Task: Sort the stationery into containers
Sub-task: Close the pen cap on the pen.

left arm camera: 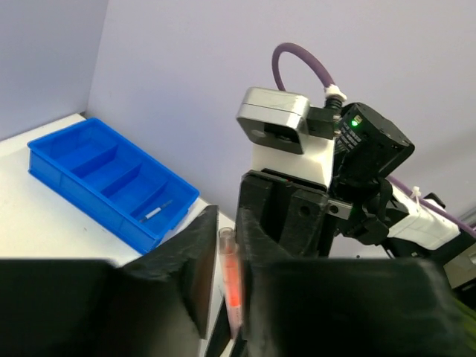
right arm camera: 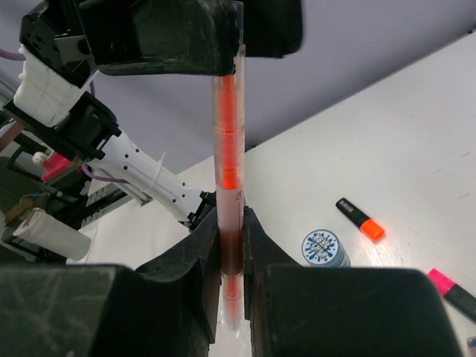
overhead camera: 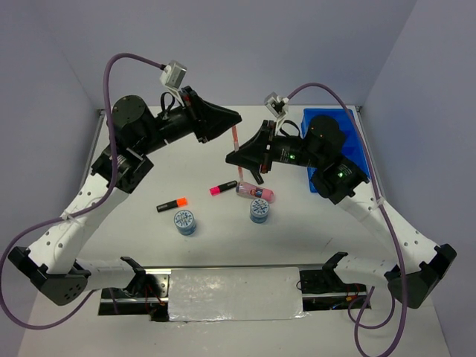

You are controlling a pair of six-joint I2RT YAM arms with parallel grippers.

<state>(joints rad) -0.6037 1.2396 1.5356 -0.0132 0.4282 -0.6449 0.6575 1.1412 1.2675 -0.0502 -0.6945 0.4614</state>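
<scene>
Thin pen (right arm camera: 229,149), 12 o'clock of pink highlighter (overhead camera: 222,188): probably light, stiff, slick-barrelled. Right jaws clamp its lower part, left jaws its top; best gripped mid-barrel.

White perforated arm links (overhead camera: 63,227), black joints (overhead camera: 130,115), purple cables (overhead camera: 108,89), green lights (left arm camera: 355,120)

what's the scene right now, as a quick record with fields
pen: off the table, spanning both grippers
right gripper: shut on the pen's lower part
left gripper: jaws around the pen's upper end, grip unclear
tray: blue, one thin pen in an end compartment
not yet sorted: orange highlighter, pink highlighter, pink tube, round discs
</scene>
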